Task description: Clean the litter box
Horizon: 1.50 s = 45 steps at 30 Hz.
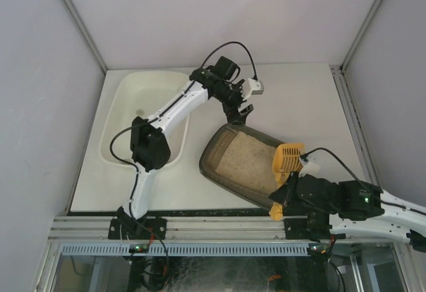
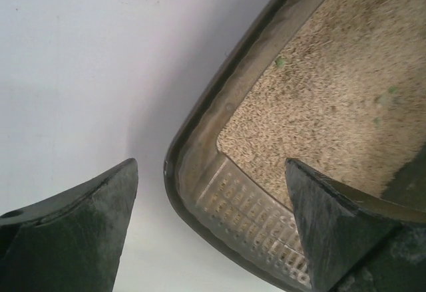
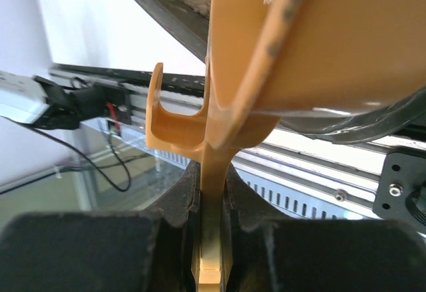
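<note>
Two-sided setup: right gripper (image 3: 212,202) clamped the yellow scoop (image 1: 287,159) at the right rim of the litter box (image 1: 208,162), left gripper (image 2: 212,165) gaped over its far corner.

litter box (image 1: 212,157): dull translucent plastic | litter (image 1: 243,159): grainy, rough | scoop (image 1: 288,158): smooth glossy plastic

We saw the litter box (image 1: 210,159) lying askew on the worktop (image 1: 299,99), just right of the white tub (image 1: 113,116). Our left claw (image 1: 241,114) hung at its far corner. Our right claw (image 1: 285,191) gripped a yellow scoop (image 1: 287,159) over its right edge.
</note>
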Motion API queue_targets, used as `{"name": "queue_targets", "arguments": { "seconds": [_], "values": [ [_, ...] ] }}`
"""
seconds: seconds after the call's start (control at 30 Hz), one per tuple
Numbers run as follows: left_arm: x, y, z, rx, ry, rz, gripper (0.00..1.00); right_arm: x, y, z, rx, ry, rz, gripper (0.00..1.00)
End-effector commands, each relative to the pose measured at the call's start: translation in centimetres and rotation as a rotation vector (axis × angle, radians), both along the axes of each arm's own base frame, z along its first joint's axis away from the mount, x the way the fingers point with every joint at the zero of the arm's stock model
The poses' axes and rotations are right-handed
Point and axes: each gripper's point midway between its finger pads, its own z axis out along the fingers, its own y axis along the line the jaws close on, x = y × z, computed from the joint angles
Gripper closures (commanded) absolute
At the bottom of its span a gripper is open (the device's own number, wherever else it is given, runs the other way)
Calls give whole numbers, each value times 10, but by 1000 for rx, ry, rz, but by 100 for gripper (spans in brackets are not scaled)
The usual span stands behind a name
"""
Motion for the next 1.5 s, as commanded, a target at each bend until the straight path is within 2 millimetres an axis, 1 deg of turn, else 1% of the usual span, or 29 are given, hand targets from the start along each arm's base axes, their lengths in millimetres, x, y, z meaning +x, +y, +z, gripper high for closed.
{"name": "queue_targets", "arguments": {
  "seconds": [0.0, 0.03, 0.13, 0.27, 0.3, 0.37, 0.4, 0.5, 0.53, 0.57, 0.67, 0.77, 0.83, 0.93, 1.07, 1.17, 1.2, 1.27, 1.33, 1.37, 1.4, 1.43, 1.47],
  "values": [
    [3, -18, -48, 113, -100, -80, 9, 12, 3, 24, 168, -31, -106, 100],
    [3, -21, -56, 128, -97, -81, 13, 12, 1, 26, 180, -34, -111, 100],
    [2, -30, -71, 134, -61, -82, 20, 13, -3, 28, 197, -35, -123, 100],
    [-5, -37, -82, 124, -24, -113, 25, 13, -5, 26, 189, -35, -129, 100],
    [-8, -38, -85, 126, -16, -122, 28, 14, -6, 25, 184, -37, -131, 100],
    [-10, -39, -90, 132, -10, -126, 38, 14, -7, 25, 184, -40, -138, 100],
    [-10, -40, -92, 134, -9, -125, 44, 15, -9, 25, 184, -43, -141, 100],
    [-9, -39, -96, 146, 2, -104, 69, 15, -12, 25, 186, -43, -148, 100],
    [-9, -38, -97, 151, 8, -96, 75, 15, -12, 23, 181, -40, -147, 100],
    [-10, -37, -97, 156, 17, -89, 78, 14, -13, 22, 175, -38, -146, 100],
    [-16, -31, -99, 174, 46, -61, 85, 12, -14, 19, 159, -31, -131, 100],
    [-25, -23, -103, 195, 88, -19, 88, 9, -14, 19, 147, -36, -103, 100],
    [-34, -17, -104, 195, 111, -1, 88, 9, -15, 19, 142, -41, -95, 100],
    [-45, -10, -103, 184, 133, 25, 86, 9, -17, 18, 135, -43, -93, 100],
    [-53, -3, -93, 168, 127, 50, 78, 8, -17, 14, 112, -40, -91, 100],
    [-58, 2, -83, 159, 127, 70, 78, 8, -13, 10, 102, -38, -76, 100],
    [-60, 4, -81, 158, 128, 71, 76, 7, -9, 9, 103, -37, -63, 100],
    [-64, 8, -78, 159, 121, 74, 65, 4, 4, 9, 125, -33, -20, 100],
    [-67, 13, -77, 162, 120, 77, 58, -3, 19, 5, 131, -17, 62, 100],
    [-69, 14, -76, 165, 123, 80, 52, -6, 27, 2, 131, 4, 99, 100],
    [-70, 15, -74, 163, 126, 82, 41, -8, 33, -2, 129, 35, 133, 100],
    [-72, 15, -72, 161, 133, 80, 18, -16, 40, -7, 129, 94, 190, 100],
    [-75, 14, -67, 151, 143, 73, 5, -19, 44, -11, 120, 135, 222, 100]
  ]
}}
